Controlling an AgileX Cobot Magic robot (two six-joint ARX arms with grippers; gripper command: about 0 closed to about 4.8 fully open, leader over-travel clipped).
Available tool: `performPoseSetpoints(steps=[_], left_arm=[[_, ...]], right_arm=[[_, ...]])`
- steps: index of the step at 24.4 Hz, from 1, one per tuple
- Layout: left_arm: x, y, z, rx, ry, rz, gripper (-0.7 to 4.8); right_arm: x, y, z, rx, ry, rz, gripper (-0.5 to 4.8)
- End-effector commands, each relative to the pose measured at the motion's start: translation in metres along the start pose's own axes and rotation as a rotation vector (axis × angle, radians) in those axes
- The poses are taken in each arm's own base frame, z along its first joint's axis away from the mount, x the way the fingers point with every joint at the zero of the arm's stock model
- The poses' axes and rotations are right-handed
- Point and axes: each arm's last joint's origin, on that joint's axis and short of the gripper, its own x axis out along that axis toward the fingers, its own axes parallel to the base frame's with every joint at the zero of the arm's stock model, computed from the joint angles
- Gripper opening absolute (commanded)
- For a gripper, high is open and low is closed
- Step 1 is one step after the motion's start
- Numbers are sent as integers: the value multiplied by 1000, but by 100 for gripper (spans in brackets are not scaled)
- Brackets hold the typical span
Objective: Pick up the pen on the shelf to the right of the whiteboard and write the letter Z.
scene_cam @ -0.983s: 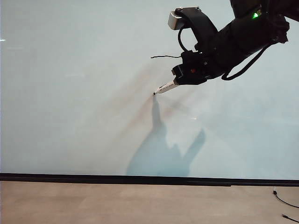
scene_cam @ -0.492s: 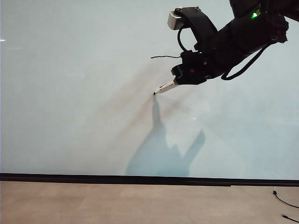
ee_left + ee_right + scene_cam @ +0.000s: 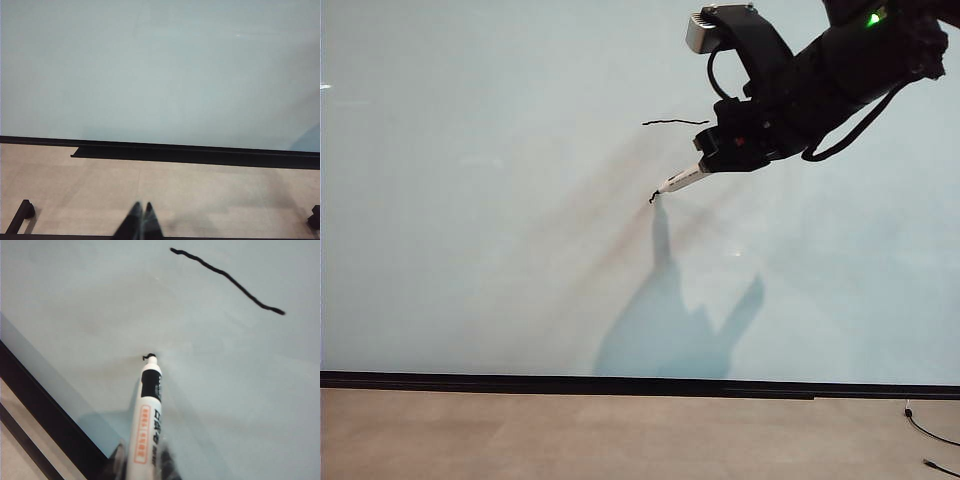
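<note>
My right gripper (image 3: 705,168) hangs in front of the upper right of the whiteboard (image 3: 470,200), shut on the pen (image 3: 682,181). The white pen slants down to the left and its dark tip touches the board. In the right wrist view the pen (image 3: 149,415) sits between the gripper's (image 3: 142,462) fingers. No whole letter Z shows. The ink is one wavy black stroke (image 3: 675,122) and a tiny hooked mark (image 3: 146,356) at the tip. My left gripper (image 3: 142,206) is shut and empty, low over the floor, facing the board. The shelf is out of view.
A black strip (image 3: 620,384) runs along the board's lower edge, with tan floor (image 3: 620,435) below it. Cable ends (image 3: 932,432) lie on the floor at the lower right. Black stand feet (image 3: 22,212) sit on the floor either side of my left gripper.
My right arm has risen slightly and the pen slants about the same. Its tip stays near the same spot, where a tiny ink mark now shows. The left arm is still.
</note>
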Motion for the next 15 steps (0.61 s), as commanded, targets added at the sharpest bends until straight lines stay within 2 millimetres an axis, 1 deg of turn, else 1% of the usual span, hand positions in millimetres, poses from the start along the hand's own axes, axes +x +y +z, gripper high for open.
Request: performPoseSetpoints(steps=[1,15], left_arm=[[0,0,2,5,-13,-1,-5],[0,0,2,5,-13,-1,-4]], right_arm=[[-5,-4,7,-10,-17,-29,-9],[-17,-11,17,-26,-39,-58,-9]])
